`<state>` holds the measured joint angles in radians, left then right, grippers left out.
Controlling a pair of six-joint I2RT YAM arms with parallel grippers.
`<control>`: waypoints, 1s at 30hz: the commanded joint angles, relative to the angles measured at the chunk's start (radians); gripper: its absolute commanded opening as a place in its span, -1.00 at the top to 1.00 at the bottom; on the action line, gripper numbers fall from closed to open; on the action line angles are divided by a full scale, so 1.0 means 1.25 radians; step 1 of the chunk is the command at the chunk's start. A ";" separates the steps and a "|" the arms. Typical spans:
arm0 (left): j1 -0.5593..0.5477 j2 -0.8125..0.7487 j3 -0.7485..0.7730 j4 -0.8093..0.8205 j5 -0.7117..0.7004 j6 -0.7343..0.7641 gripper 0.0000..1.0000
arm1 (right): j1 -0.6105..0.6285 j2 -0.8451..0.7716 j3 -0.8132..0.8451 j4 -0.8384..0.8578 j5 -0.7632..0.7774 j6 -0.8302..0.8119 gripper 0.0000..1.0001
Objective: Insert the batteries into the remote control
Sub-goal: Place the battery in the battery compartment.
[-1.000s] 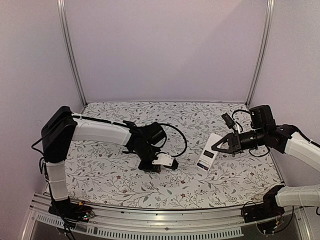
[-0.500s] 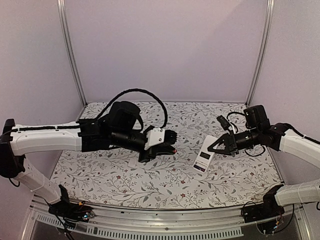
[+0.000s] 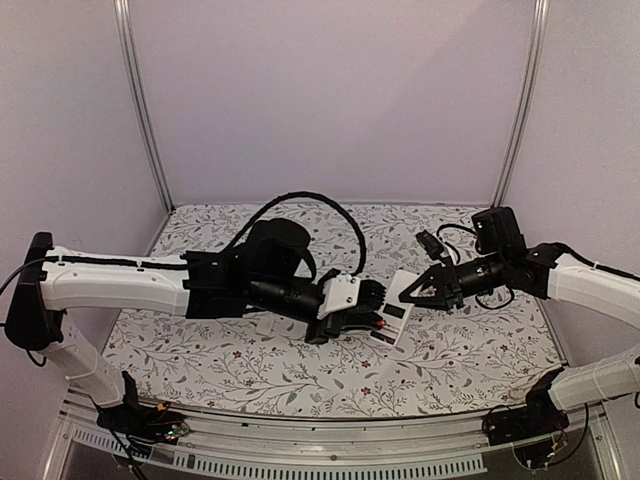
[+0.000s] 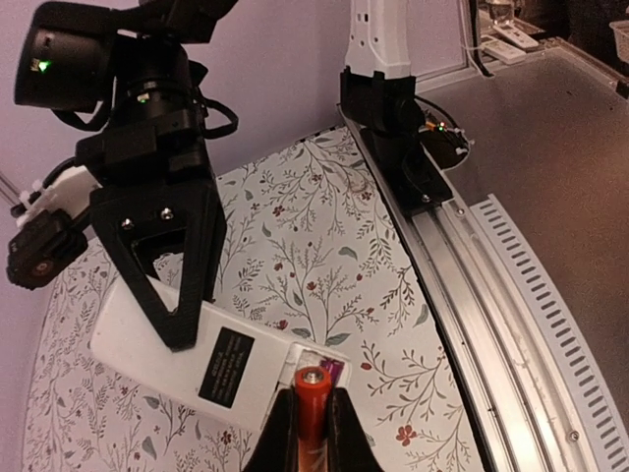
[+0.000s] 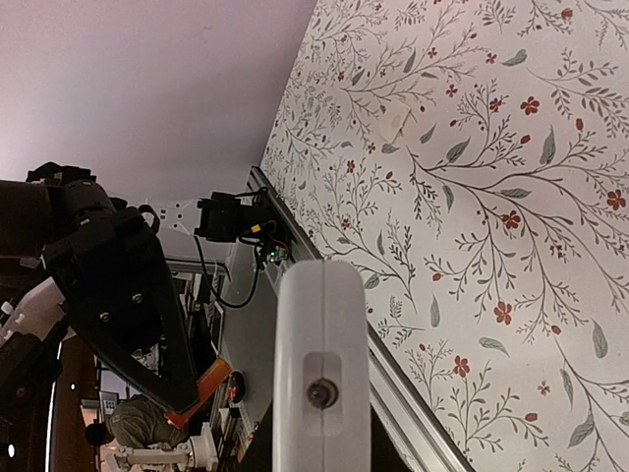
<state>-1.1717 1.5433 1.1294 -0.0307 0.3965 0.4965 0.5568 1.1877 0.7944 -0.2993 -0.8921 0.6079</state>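
Note:
My left gripper [image 3: 372, 306] is shut on the reddish-orange battery [image 4: 312, 401], which stands lengthwise between the fingers. The battery's tip is at the open recess [image 4: 324, 366] in the white back of the remote control [image 4: 167, 346]. Something purplish shows inside the recess. My right gripper [image 3: 412, 292] is shut on the remote's other end and holds it tilted above the table [image 3: 480, 350]. In the right wrist view the remote [image 5: 319, 324] is end-on, with the left gripper's fingers [image 5: 147, 324] and the battery [image 5: 201, 388] beyond. The dark battery is in the remote's recess.
A small flat white plastic piece [image 5: 393, 120] lies on the flower-patterned table. The metal rail [image 4: 491, 295] runs along the table's near edge, with the arm bases on it. The left arm [image 3: 150, 280] stretches across the middle of the table.
My left arm has swung right across the table with the battery, up to the remote. My right gripper has brought the remote leftward to meet it.

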 commanded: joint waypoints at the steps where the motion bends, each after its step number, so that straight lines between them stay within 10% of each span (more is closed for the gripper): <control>1: -0.022 0.032 0.032 0.047 0.020 -0.003 1.00 | 0.014 0.005 0.018 0.048 -0.025 0.042 1.00; 30: -0.019 0.126 0.055 0.027 -0.035 0.031 1.00 | 0.023 0.019 0.009 0.086 -0.064 0.072 1.00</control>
<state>-1.1866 1.6798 1.1797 0.0380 0.3817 0.5045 0.5781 1.1999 0.7944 -0.2165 -0.9409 0.6956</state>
